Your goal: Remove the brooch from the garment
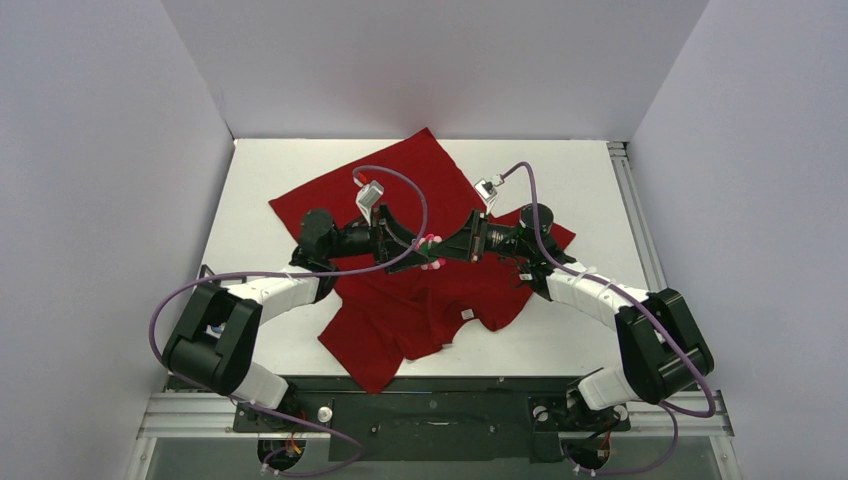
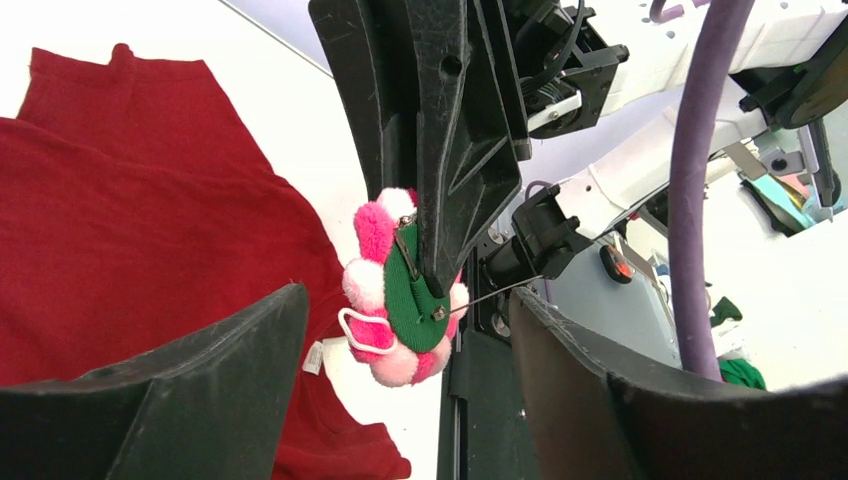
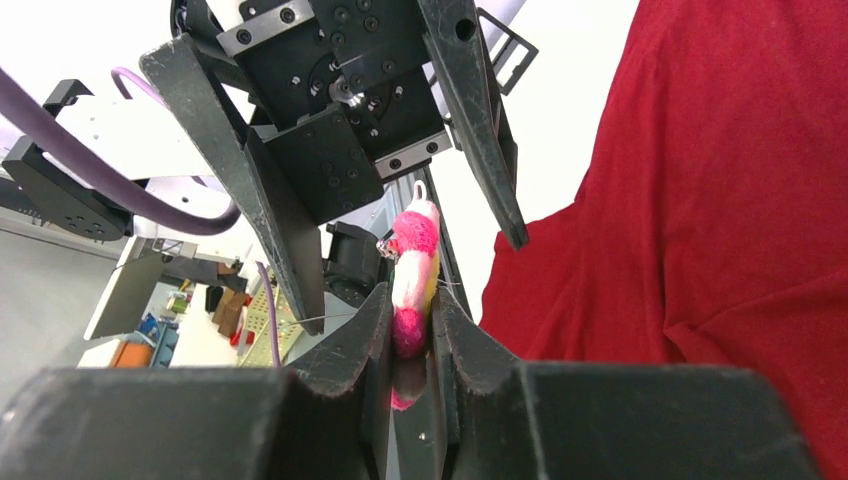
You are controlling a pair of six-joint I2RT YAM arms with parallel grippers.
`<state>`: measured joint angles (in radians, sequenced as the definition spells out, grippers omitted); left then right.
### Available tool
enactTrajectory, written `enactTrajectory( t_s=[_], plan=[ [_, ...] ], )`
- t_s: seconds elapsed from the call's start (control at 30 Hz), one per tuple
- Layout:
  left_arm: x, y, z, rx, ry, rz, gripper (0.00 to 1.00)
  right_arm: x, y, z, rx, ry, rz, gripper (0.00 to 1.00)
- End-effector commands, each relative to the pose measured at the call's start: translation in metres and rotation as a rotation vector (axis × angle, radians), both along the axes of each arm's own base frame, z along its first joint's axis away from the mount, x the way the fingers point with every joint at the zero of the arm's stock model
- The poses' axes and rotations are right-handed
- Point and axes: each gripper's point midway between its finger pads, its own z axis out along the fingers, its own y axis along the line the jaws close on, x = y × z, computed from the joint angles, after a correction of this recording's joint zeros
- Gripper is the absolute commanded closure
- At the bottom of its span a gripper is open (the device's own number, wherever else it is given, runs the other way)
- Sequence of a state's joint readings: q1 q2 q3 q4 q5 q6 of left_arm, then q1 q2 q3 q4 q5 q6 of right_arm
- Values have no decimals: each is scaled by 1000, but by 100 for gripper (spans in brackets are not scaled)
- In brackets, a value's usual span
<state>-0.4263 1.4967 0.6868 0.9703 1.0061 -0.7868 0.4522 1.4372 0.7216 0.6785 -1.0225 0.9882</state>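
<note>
Overhead view; opposed close wrist views, both on brooch point(image 2: 395, 300).

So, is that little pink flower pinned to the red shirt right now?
No, the right pincer clamps the brooch, held clear of the shirt.

Left arm point(image 1: 265, 292), right arm point(image 1: 595, 292): white link shells, black joint housings, bulky black shoulder blocks. Purple cable point(image 2: 690, 200): one per arm, running base to wrist. Left tool point(image 3: 415, 283), right tool point(image 2: 437, 285): matte black, ribbed, tapering fingers; black mount plate point(image 3: 340, 90) with socket-head screws.
</note>
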Motion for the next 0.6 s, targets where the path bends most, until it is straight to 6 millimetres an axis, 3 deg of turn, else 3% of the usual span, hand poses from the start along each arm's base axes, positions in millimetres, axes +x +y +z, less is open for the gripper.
enactTrajectory(
  t_s=[0.0,0.33,0.57],
  plan=[
    [-1,-4,13,-14,-74,-6,32,2,0,13,40,-61,4,100],
    [6,-8,18,-29,-36,18,49,-1,-1,8,-2,-99,-3,100],
    [8,-9,20,-43,-10,20,52,-2,-3,3,-46,-146,-13,100]
  ],
)
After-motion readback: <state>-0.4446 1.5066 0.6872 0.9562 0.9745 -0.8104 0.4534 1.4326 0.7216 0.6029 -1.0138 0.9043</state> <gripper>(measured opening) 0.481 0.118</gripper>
